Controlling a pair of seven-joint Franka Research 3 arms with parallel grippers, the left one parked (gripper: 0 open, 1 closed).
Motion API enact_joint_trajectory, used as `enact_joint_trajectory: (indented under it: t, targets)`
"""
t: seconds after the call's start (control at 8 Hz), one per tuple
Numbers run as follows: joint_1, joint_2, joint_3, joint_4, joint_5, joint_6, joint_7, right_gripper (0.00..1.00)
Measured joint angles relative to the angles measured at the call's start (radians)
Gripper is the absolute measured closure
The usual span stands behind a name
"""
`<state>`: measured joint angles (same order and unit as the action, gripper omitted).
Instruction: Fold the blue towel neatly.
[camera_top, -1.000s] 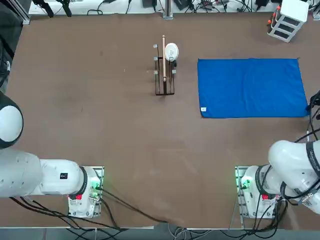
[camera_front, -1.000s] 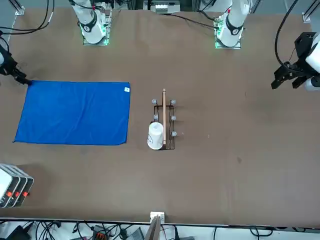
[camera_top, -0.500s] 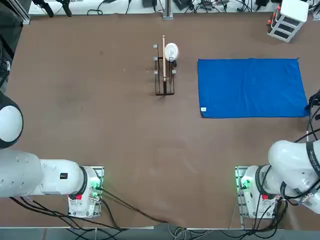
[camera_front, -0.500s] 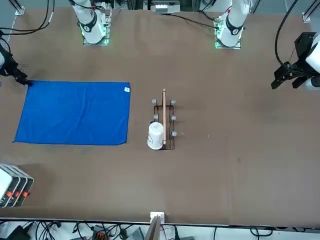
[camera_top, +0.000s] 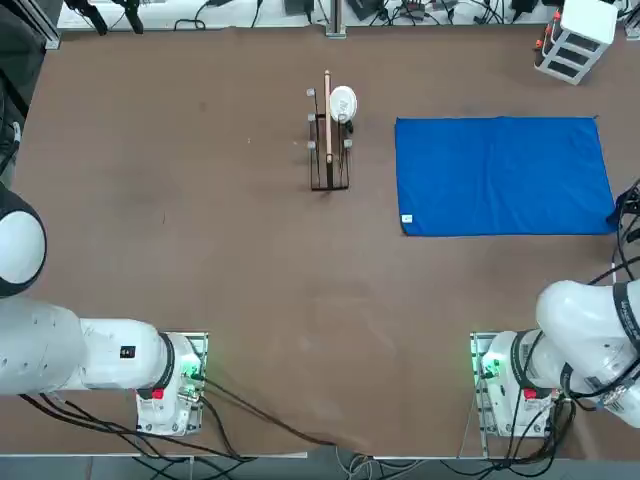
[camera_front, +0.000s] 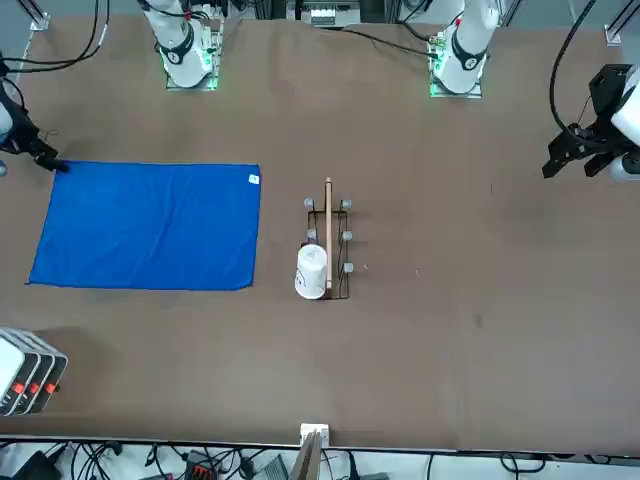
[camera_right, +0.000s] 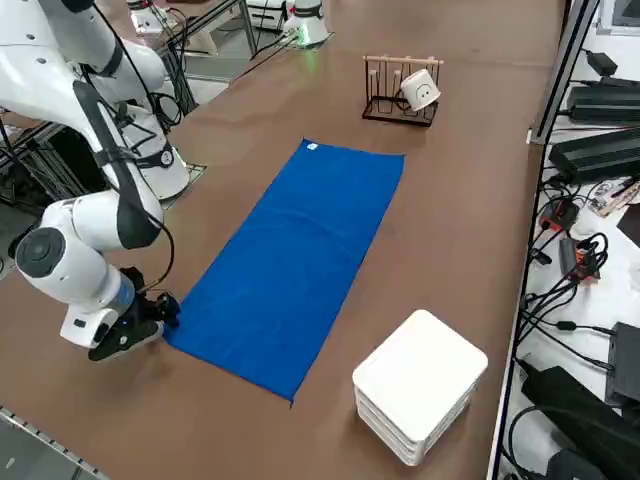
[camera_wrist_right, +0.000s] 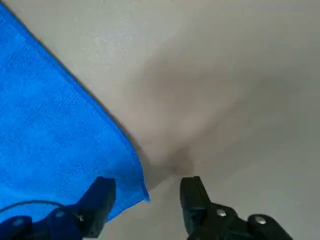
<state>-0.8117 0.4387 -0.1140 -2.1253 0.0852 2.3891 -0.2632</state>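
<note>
Lying flat on the brown worktop (camera_top: 250, 280), the blue towel (camera_top: 503, 176) has its near right corner between the right gripper (camera_wrist_right: 145, 197) fingers | fingers (camera_wrist_right: 100, 197) spread apart, one over the cloth, one over bare worktop, straddling the corner, nothing clamped | wooden rack (camera_top: 328, 150) well apart

Brown worktop (camera_top: 250, 270), mostly bare. Wooden rack (camera_top: 328, 150) well away from the gripper (camera_right: 165, 318), past the worktop's middle, upright pegs, a white cup (camera_top: 343, 102) tipped on one peg at its far end. White stacked box unit (camera_right: 420, 385) near the worktop's far edge, well apart from the gripper. Cables (camera_right: 560, 300) off the worktop beyond that.
</note>
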Motion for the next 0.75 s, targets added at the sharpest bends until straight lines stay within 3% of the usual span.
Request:
enact_joint_trajectory:
  t: [0.5, 0.75]
  targets:
    - [0.000, 0.011, 0.000, 0.000, 0.000, 0.019, 0.002, 0.26]
    - [0.000, 0.010, -0.001, 0.001, 0.000, 0.023, 0.005, 0.37]
